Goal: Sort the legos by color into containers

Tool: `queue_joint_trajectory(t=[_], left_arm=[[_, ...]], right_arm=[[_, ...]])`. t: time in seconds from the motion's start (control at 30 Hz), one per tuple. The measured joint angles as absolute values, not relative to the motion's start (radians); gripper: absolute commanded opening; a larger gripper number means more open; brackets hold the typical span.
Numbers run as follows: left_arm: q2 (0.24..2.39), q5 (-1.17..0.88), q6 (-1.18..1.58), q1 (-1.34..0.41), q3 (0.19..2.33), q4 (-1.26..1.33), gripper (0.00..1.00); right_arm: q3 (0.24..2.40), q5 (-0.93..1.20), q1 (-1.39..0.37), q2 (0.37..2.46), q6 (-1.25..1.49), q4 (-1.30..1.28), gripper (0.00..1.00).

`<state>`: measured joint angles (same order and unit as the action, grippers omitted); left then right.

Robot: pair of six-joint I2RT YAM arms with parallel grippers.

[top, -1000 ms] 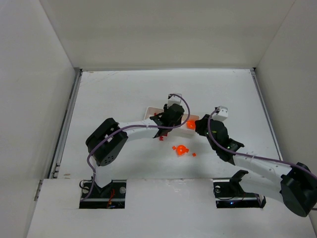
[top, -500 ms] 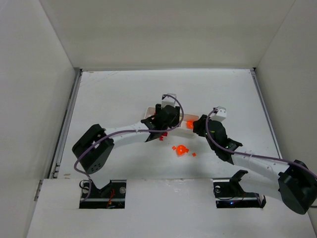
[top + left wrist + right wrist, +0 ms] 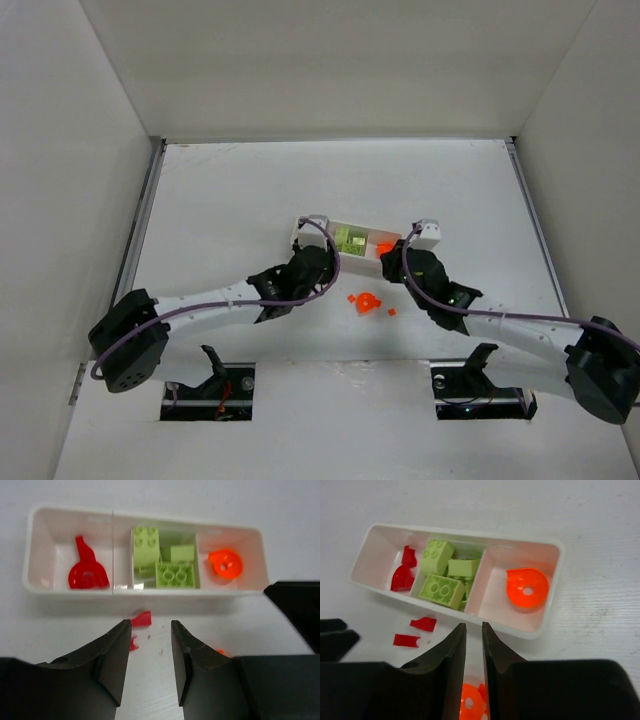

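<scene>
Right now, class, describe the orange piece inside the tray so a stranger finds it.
Find the long white tray mid-table. Its right end compartment holds one round orange piece with a central hole. Other orange bits lie loose on the table; its neighbours are green bricks and red pieces.

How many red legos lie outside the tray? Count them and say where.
2. One red lego lies just outside the tray's front wall; the second lies beside it, slightly farther from the tray. Others may be hidden.
</scene>
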<state>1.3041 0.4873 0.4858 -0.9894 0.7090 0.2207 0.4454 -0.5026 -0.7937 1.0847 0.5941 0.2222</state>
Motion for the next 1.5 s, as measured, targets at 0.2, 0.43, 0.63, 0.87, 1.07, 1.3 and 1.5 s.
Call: queue_joint_trajectory(t=[0.2, 0.43, 0.63, 0.87, 1.07, 1.3, 1.5], left_arm=[[1.319, 0.489, 0.542, -1.003, 0.615, 0.197, 0.39], [1.415, 0.461, 0.557, -0.972, 0.613, 0.255, 0.39], [1.497, 0.426, 0.558, -0.945, 0.613, 0.295, 0.34], [1.541, 0.419, 0.562, -0.916, 0.613, 0.339, 0.34], [1.582, 0.403, 0.574, -0.896, 0.613, 0.403, 0.23], [1.559, 0.392, 0.579, -0.895, 0.589, 0.418, 0.18], [1.383, 0.403, 0.585, -0.894, 0.531, 0.356, 0.18]], right_arm=[[0.484, -0.507, -0.912, 1.081, 0.591, 0.181, 0.44], [0.484, -0.514, -1.005, 1.127, 0.617, 0.114, 0.53], [0.484, -0.516, -1.047, 1.14, 0.637, 0.063, 0.59], [0.484, -0.516, -1.055, 1.14, 0.66, -0.035, 0.76], [0.495, -0.511, -1.055, 1.159, 0.678, -0.096, 0.8], [0.54, -0.489, -1.075, 1.238, 0.678, -0.105, 0.8], [0.564, -0.486, -1.075, 1.315, 0.673, -0.106, 0.74]])
